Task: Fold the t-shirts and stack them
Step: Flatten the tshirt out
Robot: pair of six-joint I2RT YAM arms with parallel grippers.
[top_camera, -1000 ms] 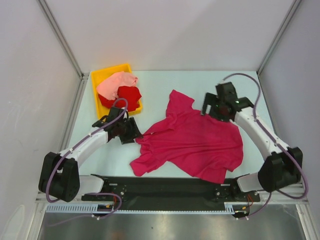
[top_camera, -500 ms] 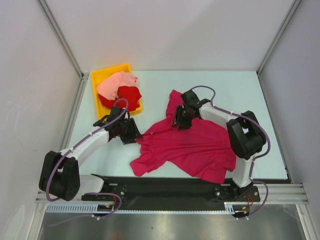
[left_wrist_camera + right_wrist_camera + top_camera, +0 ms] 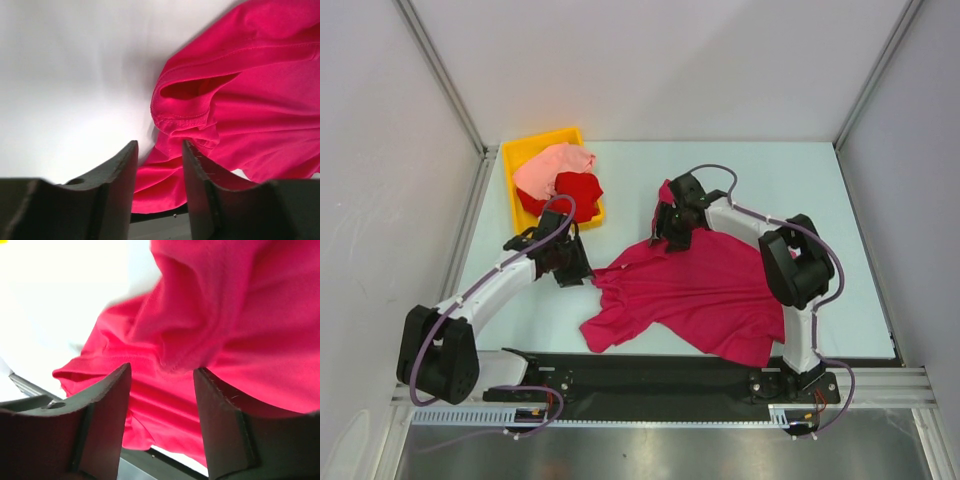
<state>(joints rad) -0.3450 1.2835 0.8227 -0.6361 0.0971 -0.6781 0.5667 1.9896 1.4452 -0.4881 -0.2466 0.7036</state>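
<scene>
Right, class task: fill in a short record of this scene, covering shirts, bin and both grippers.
on table: magenta t-shirt, spread but crumpled
container: yellow bin, far left
in bin: salmon-pink t-shirt and red t-shirt, heaped
left gripper: at magenta shirt's left edge, part open above cloth
right gripper: at its far edge, closing on cloth

One bin (image 3: 520, 156); three t-shirts (image 3: 720, 285) (two inside).
</scene>
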